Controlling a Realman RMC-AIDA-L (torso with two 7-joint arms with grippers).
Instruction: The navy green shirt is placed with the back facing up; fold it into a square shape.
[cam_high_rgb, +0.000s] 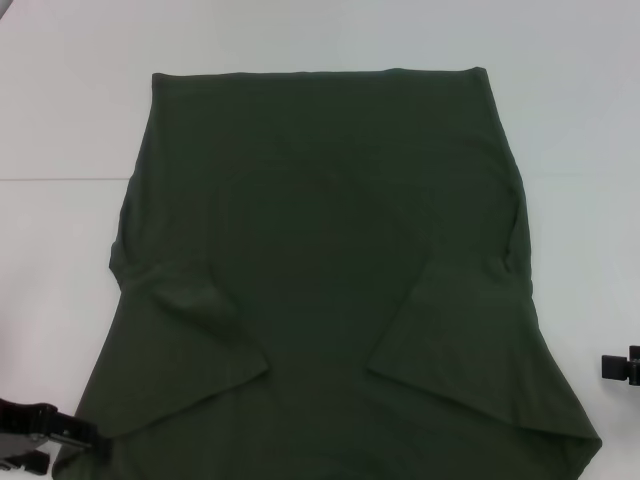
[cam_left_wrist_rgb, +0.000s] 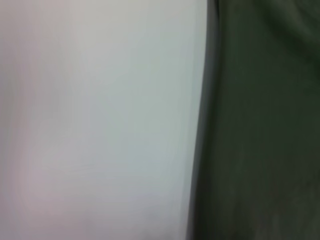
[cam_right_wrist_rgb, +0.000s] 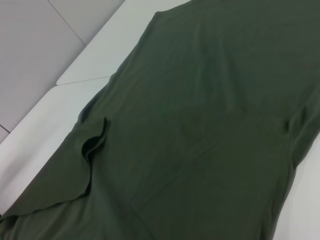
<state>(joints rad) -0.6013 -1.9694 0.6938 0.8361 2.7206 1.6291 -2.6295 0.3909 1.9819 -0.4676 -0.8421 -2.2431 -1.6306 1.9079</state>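
The shirt (cam_high_rgb: 320, 260) covers most of the worktop (cam_high_rgb: 70, 110). Bare strips run along the far edge and both side edges, and nothing stands on them.

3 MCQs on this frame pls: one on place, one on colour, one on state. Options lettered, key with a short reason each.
1. Where is the left gripper in the head view?
A. Over the shirt's middle
B. At the near left corner of the shirt
C. At the far hem

2. What colour is the navy green shirt?
A. Dark olive green
B. Red
C. White

3. How do the sleeves lie?
A. Spread outward
B. Folded in over the body
C. Cut off

Key: 1 B, the gripper sits by the shirt's near left edge, while the right gripper is off to the near right. 2 A, plain dark green on the white table. 3 B, both sleeve flaps lie on the body.
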